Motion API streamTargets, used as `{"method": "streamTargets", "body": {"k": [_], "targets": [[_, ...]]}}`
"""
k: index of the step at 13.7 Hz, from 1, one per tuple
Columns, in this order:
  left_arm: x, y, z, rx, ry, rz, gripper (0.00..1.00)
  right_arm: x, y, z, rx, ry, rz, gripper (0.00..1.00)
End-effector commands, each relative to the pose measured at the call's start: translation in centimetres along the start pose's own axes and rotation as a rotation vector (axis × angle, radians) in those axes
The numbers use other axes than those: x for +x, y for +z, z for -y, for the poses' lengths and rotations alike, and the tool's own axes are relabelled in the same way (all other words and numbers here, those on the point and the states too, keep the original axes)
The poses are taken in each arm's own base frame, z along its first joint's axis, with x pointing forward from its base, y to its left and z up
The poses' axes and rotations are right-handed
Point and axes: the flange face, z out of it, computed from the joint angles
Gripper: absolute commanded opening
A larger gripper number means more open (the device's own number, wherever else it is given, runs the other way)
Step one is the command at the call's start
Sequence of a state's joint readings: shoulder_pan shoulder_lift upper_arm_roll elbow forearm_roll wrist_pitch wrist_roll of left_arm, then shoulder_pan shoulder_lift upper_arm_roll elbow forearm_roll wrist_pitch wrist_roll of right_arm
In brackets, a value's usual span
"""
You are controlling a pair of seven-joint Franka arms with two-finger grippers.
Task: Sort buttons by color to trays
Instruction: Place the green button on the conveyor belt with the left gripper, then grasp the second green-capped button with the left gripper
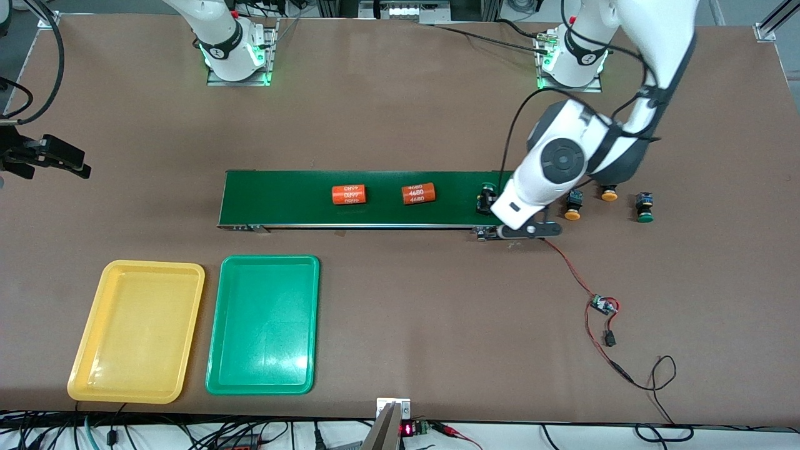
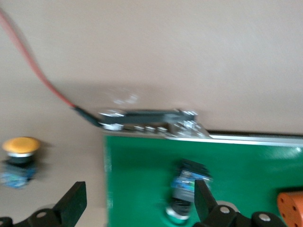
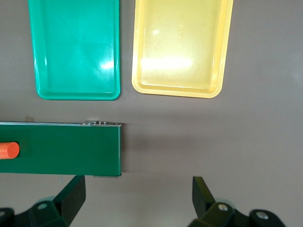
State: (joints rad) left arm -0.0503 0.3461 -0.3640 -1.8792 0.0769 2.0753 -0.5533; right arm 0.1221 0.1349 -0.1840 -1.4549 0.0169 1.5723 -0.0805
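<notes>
Looking early: both shallow plastic trays, yellow [image 1: 87, 350] and green [image 1: 215, 350], hold nothing. Left gripper [image 2: 137, 201] hangs released over a belt-end button [image 2: 187, 182]; right gripper [image 3: 137, 194] waits, fingers spread.

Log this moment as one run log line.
left gripper: open over conveyor belt end, button on belt | right gripper: open, waiting | yellow tray, green tray: empty

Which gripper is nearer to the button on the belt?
Left. The left gripper hangs open right over the button at the left arm's end of the belt. The right gripper waits open past the belt's right-arm end.
</notes>
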Motion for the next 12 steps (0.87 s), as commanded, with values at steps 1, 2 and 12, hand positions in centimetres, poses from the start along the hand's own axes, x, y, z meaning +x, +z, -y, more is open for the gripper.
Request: {"method": "streamTargets", "body": {"k": [1, 2, 12], "targets": [[2.6, -1.1, 7.8, 0.033, 0.019, 0.002, 1.00, 0.0, 0.1, 0.2, -0.001, -0.003, -0.005, 1.00], [3.4, -0.7, 10.7, 0.044, 0.064, 0.014, 1.00, 0.1, 0.0, 0.3, -0.001, -0.006, -0.008, 1.00], [1.6, 8.8, 32.7, 0.177, 0.163, 0.244, 1.00, 0.1, 0.1, 0.5, -0.001, -0.009, -0.001, 1.00]]}}
